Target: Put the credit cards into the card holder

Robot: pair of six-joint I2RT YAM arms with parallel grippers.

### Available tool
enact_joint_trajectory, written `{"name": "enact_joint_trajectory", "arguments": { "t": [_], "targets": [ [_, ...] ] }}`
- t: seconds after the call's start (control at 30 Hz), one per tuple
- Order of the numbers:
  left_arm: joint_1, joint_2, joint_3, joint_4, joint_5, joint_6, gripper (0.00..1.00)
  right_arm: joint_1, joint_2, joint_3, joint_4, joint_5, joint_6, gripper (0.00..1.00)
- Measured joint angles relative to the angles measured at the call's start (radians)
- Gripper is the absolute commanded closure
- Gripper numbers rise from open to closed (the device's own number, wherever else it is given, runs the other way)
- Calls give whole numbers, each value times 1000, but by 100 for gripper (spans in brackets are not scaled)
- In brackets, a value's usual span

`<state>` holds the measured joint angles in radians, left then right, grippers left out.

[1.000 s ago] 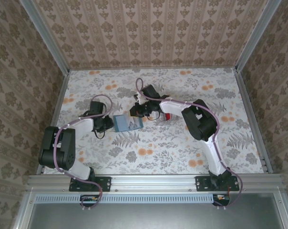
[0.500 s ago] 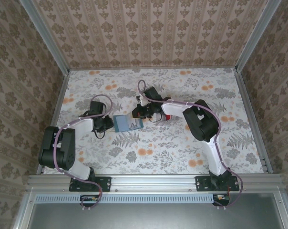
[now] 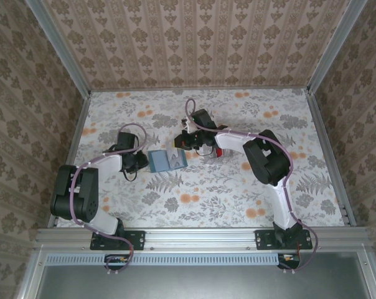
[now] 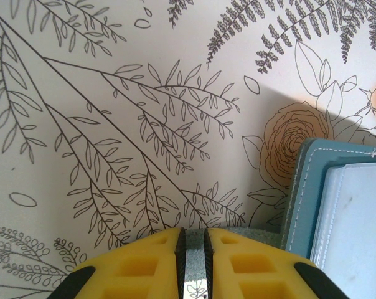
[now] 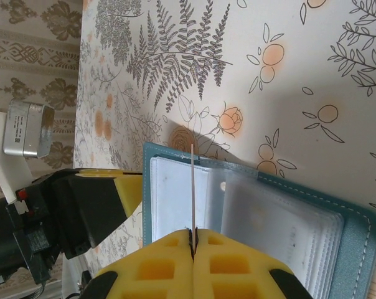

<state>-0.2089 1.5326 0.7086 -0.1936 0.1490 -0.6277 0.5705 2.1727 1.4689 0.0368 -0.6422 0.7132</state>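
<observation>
Right fingers (image 5: pixel 157 268) around card (image 5: pixel 192 187) above holder (image 5: pixel 357 246)

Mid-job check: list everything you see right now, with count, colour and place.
card holder: one, teal, lying open with clear sleeves showing, mid-table between the two grippers.
card: one, pale, seen edge-on, held upright over the open holder.
red item: one, red, beneath the right arm; too hidden to identify.
table: one, floral cloth, under everything.
left gripper: one, yellow fingers, close together at the holder's left edge.
right gripper: one, yellow fingers, shut on the card.
</observation>
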Motion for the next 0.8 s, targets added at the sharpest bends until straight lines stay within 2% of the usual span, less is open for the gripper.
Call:
{"name": "enact_joint_trajectory", "arguments": {
  "t": [0.3,0.8],
  "targets": [
    [0,0,0,0,0,0,81,8,69,44,-1,-21,2,93],
    [-1,0,1,0,0,0,81,32,75,48,-14,-25,-2,93]
  ]
}}
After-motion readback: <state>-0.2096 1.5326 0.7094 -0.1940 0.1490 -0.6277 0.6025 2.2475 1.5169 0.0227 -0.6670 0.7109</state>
